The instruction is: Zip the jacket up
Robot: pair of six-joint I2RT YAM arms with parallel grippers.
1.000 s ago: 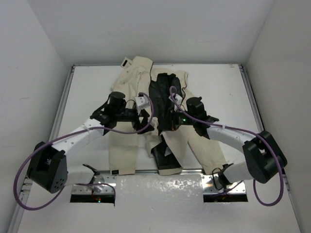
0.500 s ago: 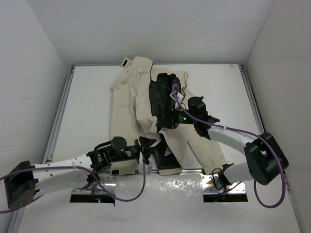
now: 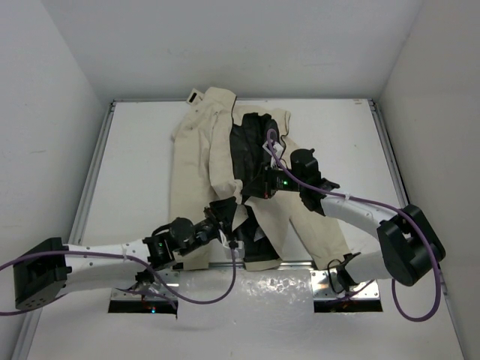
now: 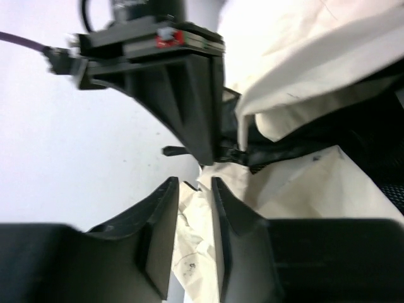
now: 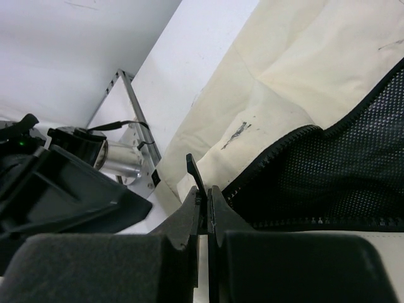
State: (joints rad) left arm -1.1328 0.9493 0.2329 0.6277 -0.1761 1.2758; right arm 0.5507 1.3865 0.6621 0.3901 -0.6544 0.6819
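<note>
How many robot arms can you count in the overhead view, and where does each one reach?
2. The left arm reaches from the near-left corner to the lower middle of the jacket. The right arm reaches from the near-right corner to its middle. None seems hidden.

A cream jacket (image 3: 196,161) is seen spread on the white table (image 3: 135,150), its front lying open with black lining exposed. The left gripper (image 3: 223,212) is placed at the jacket's lower front, beside the right gripper. The right gripper (image 3: 260,186) is set on the dark lining at mid-jacket. Purple cables (image 3: 202,294) are looped along both arms.
</note>
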